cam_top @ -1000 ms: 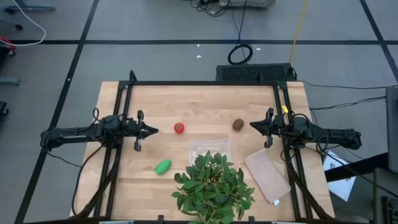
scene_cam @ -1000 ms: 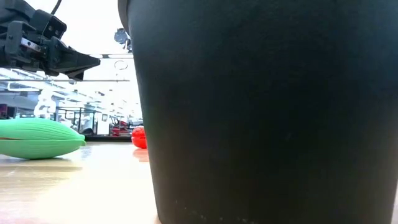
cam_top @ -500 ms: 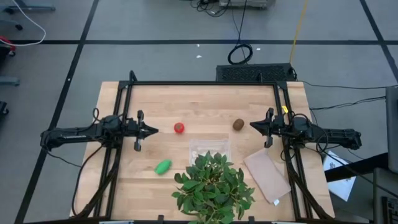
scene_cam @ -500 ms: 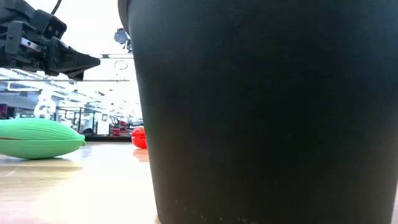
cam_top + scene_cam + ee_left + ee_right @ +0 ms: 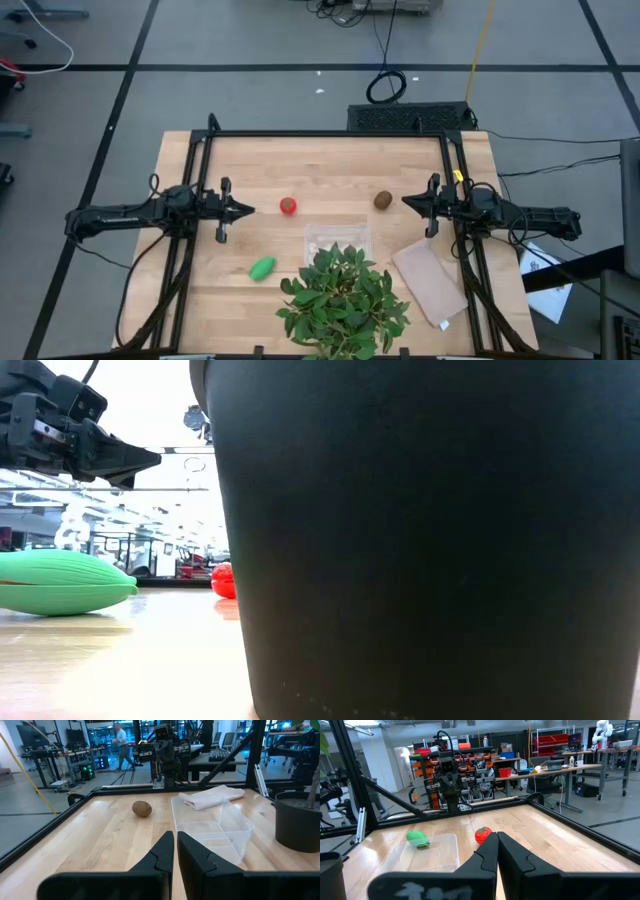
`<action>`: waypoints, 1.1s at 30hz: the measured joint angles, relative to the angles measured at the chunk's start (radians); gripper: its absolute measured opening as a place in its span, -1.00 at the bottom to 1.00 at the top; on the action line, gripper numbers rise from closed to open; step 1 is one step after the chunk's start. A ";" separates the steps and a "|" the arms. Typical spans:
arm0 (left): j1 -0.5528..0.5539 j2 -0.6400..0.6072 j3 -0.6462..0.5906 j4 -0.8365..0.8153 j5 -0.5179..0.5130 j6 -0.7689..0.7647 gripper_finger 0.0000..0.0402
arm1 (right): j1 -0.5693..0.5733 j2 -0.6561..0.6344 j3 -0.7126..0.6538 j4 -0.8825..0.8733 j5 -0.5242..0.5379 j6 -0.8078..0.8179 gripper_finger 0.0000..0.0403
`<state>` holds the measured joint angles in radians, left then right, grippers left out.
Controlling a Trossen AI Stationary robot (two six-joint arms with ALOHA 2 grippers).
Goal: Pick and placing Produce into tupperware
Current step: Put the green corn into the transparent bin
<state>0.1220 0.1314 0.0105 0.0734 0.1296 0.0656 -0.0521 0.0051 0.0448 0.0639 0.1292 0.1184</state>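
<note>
- The left gripper hangs over the left side of the table. Its two fingers are pressed together and hold nothing.
- The right gripper hangs over the right side of the table. Its fingers are pressed together too, with nothing between them.
- The red toy tomato sits on the wood near the middle of the table, a little in front of the left gripper.
- The brown toy kiwi sits just beside the right gripper's tip.
- The green oblong toy lies nearer the front edge, on the left, beside the leafy plant.
- The clear tupperware stands in the middle of the table, between the tomato and the plant. No toy is in it yet.
- A flat tan sheet lies near the front right corner.
- The toys look small, light and hard. The round ones may roll away if they get a bump.
- A good way to take the tomato is probably across its round middle, with the fingers coming down on both sides.
- The tupperware looks thin and light, so a push could slide it.
</note>
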 joint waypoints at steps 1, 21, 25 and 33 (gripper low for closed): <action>0.000 0.000 0.000 0.000 0.000 -0.001 -0.86 | 0.000 0.000 0.000 0.000 0.000 0.000 -1.00; 0.000 0.000 0.000 0.117 0.000 -0.117 -0.86 | 0.000 0.000 0.000 0.038 0.000 -0.076 -1.00; 0.000 0.000 0.000 0.130 0.001 -0.155 -0.86 | 0.000 0.000 0.000 0.041 0.000 -0.145 -1.00; 0.000 0.000 0.000 0.122 0.078 -0.140 -0.86 | 0.000 0.000 0.000 0.038 0.000 -0.158 -1.00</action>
<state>0.1219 0.1318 0.0103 0.1957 0.2075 -0.0742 -0.0521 0.0048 0.0452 0.1017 0.1295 -0.0398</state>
